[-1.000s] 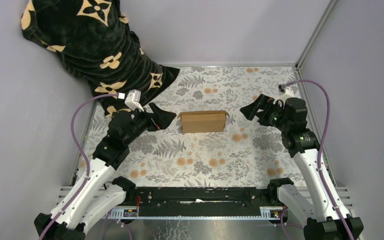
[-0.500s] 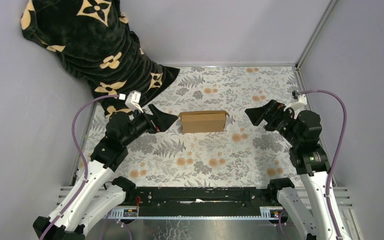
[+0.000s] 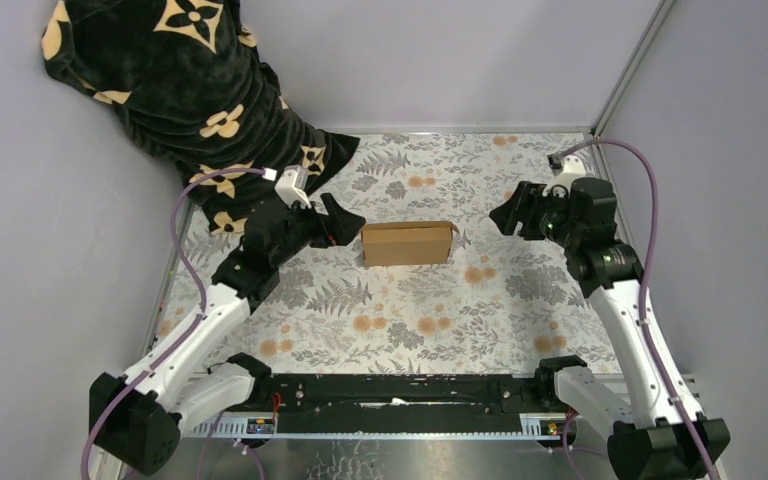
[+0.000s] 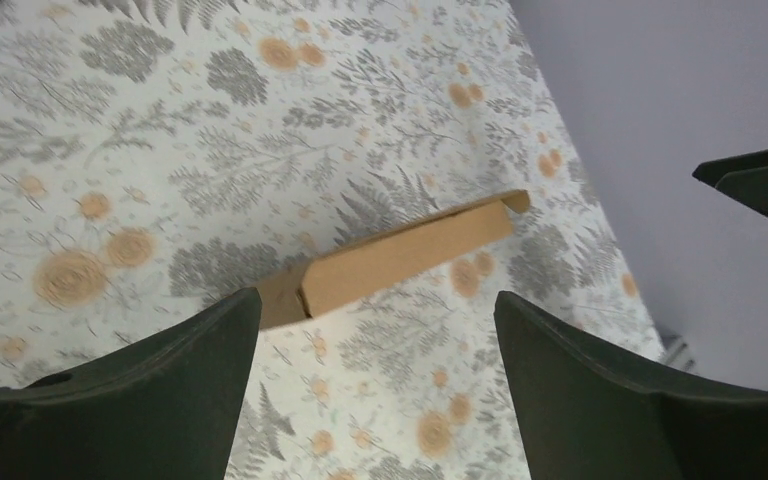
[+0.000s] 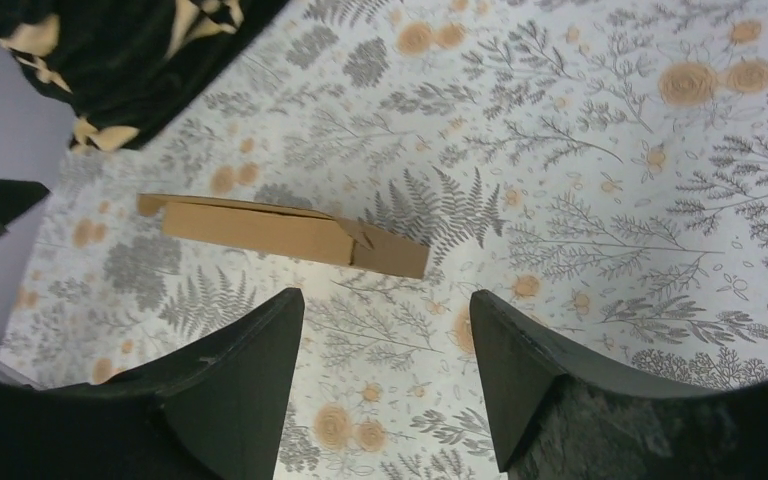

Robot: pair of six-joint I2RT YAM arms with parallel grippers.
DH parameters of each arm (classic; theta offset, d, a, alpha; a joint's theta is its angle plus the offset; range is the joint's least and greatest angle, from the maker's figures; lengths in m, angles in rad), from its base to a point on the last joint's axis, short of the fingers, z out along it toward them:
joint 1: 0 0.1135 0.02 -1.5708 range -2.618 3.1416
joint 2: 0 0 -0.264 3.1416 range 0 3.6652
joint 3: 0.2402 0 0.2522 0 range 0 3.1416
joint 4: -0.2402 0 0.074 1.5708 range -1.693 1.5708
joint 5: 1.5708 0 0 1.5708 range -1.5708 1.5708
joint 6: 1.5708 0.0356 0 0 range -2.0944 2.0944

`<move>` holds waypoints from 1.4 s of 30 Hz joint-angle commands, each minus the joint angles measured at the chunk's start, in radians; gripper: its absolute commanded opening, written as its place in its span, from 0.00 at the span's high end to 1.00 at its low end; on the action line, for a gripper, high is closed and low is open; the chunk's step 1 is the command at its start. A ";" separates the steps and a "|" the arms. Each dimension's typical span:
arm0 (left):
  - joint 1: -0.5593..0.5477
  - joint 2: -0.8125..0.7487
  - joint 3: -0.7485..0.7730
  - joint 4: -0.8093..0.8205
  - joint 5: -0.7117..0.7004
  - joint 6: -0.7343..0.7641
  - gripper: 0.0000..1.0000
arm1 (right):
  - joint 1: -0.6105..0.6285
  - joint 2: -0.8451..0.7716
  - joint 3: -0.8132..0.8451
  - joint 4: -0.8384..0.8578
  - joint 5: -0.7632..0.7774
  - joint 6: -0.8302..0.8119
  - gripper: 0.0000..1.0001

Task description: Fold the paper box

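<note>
The box (image 3: 408, 243) lies flat ahead of both jaws; the left gripper (image 3: 350, 222), spread and empty, sits just beside one end; the right gripper (image 3: 503, 215), also spread, hovers near the other; likely flanking it to fold from both sides.

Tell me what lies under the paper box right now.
The paper box lies on the floral table cover, whose fern and flower print shows all around it. Nothing else peeks out from beneath. The patch directly under the cardboard is covered, so it cannot be checked.

Bright, even light; faint shadows; left wrist view slightly blurred.
</note>
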 commanded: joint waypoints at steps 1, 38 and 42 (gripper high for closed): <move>0.007 0.072 0.047 0.158 -0.087 0.157 0.12 | 0.029 0.073 -0.011 0.081 0.042 -0.089 0.32; -0.069 0.229 0.087 0.218 -0.106 0.357 0.83 | 0.288 0.276 -0.072 0.325 0.097 -0.268 0.62; -0.086 0.238 0.096 0.211 -0.102 0.357 0.81 | 0.291 0.264 -0.075 0.323 0.106 -0.296 0.61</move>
